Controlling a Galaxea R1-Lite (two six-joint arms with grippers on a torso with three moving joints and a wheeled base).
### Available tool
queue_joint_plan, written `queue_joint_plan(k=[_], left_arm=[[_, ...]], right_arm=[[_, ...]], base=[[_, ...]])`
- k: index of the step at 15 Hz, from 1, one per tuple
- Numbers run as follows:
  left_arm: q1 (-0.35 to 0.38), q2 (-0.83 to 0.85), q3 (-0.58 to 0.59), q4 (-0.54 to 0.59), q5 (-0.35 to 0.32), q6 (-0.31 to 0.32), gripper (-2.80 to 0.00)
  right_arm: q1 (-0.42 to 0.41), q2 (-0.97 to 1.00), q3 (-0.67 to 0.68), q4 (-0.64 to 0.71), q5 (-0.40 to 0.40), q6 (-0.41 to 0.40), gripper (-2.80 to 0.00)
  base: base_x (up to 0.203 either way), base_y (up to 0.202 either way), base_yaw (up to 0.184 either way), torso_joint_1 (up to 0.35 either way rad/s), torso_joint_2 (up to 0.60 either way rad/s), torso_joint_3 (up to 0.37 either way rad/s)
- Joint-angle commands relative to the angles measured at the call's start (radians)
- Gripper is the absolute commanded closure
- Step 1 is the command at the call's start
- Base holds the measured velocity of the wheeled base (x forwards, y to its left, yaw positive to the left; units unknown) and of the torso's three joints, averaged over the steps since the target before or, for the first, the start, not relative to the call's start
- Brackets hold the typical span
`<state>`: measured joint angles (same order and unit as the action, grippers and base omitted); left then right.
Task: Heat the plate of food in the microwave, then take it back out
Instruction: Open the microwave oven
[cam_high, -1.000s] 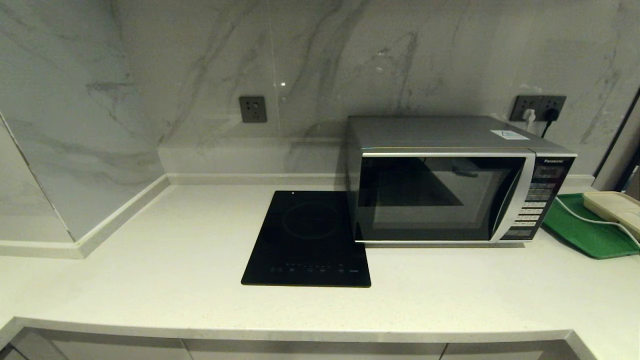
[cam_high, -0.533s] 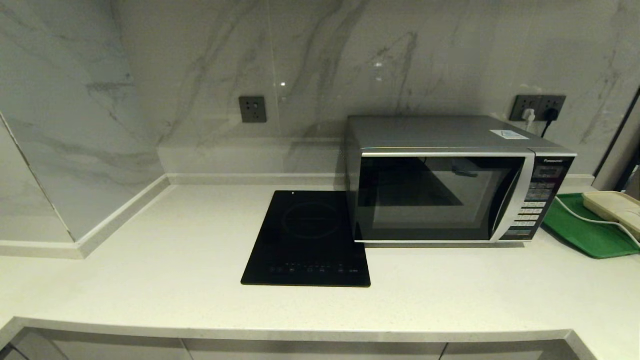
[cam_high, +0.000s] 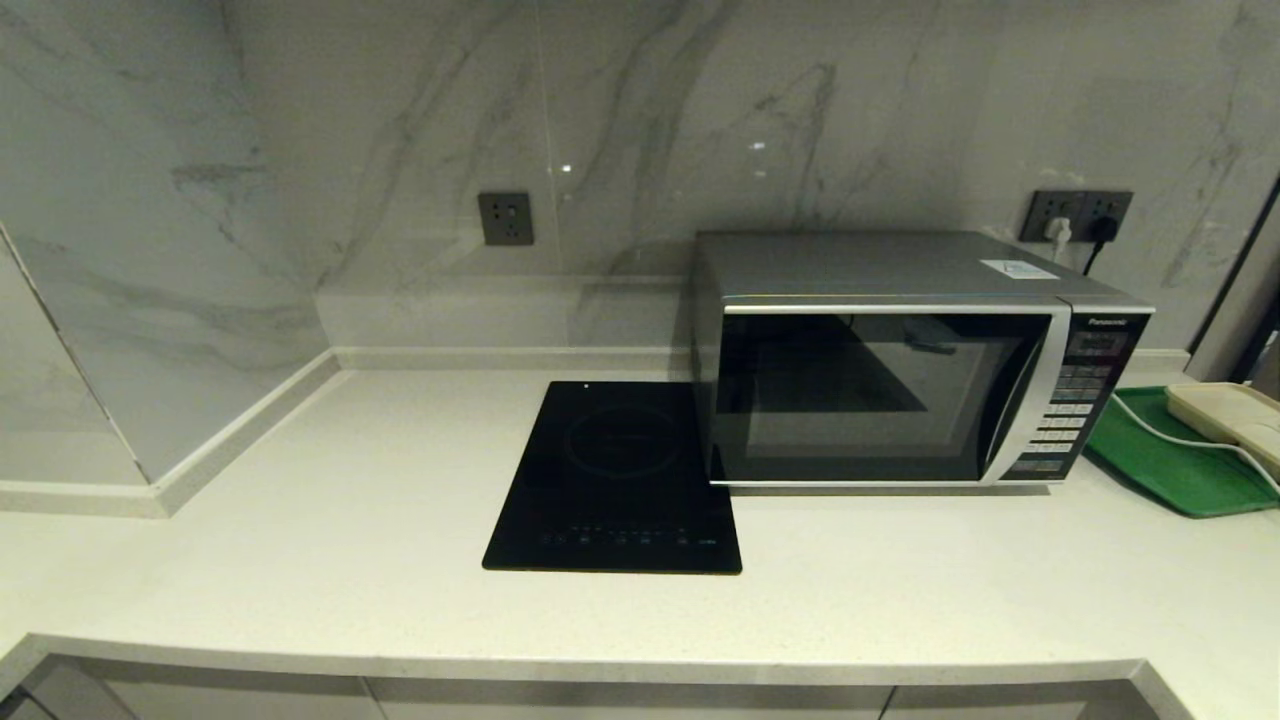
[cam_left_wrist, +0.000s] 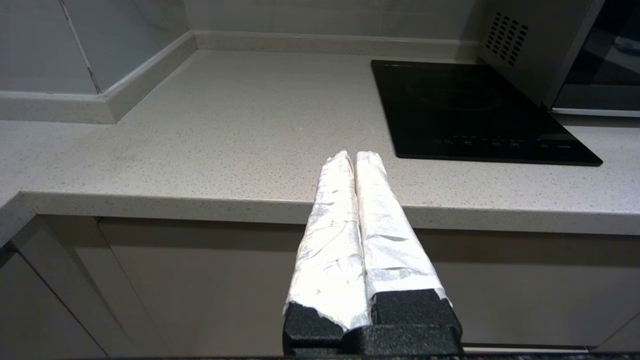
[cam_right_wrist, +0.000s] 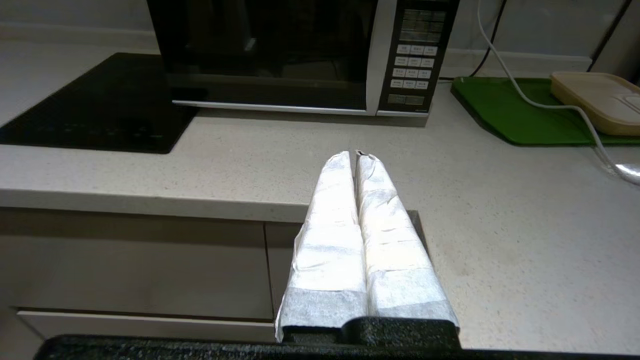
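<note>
Two tools, both clenched and grasping nothing: left tool (cam_left_wrist: 355, 156) hanging level before the desk (cam_high: 300, 520) edge; right tool (cam_right_wrist: 356, 156) pointing toward the microwave (cam_right_wrist: 300, 55).

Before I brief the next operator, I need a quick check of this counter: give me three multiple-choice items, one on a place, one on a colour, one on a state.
1. Where is the cooktop?
A. on the microwave's left
B. on top of the microwave
C. on the tray

2. What colour is the tray?
A. red
B. green
C. blue

3. How is the microwave door?
A. wide open
B. removed
C. closed

Answers:
1 A: in the head view the black slab lies flat on the counter by the microwave's left side.
2 B: the tray right of the microwave is green.
3 C: the dark glass door sits flush with the button panel.
</note>
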<state>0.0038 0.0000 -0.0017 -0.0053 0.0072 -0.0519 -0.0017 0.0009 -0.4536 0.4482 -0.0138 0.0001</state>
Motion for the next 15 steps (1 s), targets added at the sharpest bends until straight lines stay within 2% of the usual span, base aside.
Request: queue_joint_plan(k=[1, 4, 5, 6, 8, 11, 15], left_arm=[[0.001, 0.000, 0.000, -0.001, 0.000, 0.000, 0.00], [0.001, 0.000, 0.000, -0.001, 0.000, 0.000, 0.00], [0.001, -0.001, 0.000, -0.001, 0.000, 0.000, 0.00], [0.001, 0.000, 0.000, -0.001, 0.000, 0.000, 0.00], [0.001, -0.001, 0.000, -0.001, 0.000, 0.000, 0.00], [0.001, 0.000, 0.000, -0.001, 0.000, 0.000, 0.00], [0.001, 0.000, 0.000, -0.001, 0.000, 0.000, 0.00]], right_arm=[[0.000, -0.001, 0.191, -0.173, 0.003, -0.020, 0.00], [0.000, -0.001, 0.393, -0.377, 0.001, -0.044, 0.00], [0.000, -0.001, 0.439, -0.457, 0.001, -0.049, 0.00], [0.000, -0.001, 0.451, -0.480, 0.005, -0.068, 0.00], [0.000, 0.000, 0.444, -0.434, 0.018, -0.079, 0.00], [0.000, -0.001, 0.440, -0.424, -0.009, 0.036, 0.00], [0.000, -0.001, 0.443, -0.430, -0.020, 0.062, 0.00]], base=[[0.000, 0.000, 0.000, 0.000, 0.00, 0.000], [0.000, 0.000, 0.000, 0.000, 0.00, 0.000], [0.000, 0.000, 0.000, 0.000, 0.00, 0.000], [0.000, 0.000, 0.000, 0.000, 0.00, 0.000], [0.000, 0.000, 0.000, 0.000, 0.00, 0.000], [0.000, 0.000, 0.000, 0.000, 0.00, 0.000], [0.000, 0.000, 0.000, 0.000, 0.00, 0.000]])
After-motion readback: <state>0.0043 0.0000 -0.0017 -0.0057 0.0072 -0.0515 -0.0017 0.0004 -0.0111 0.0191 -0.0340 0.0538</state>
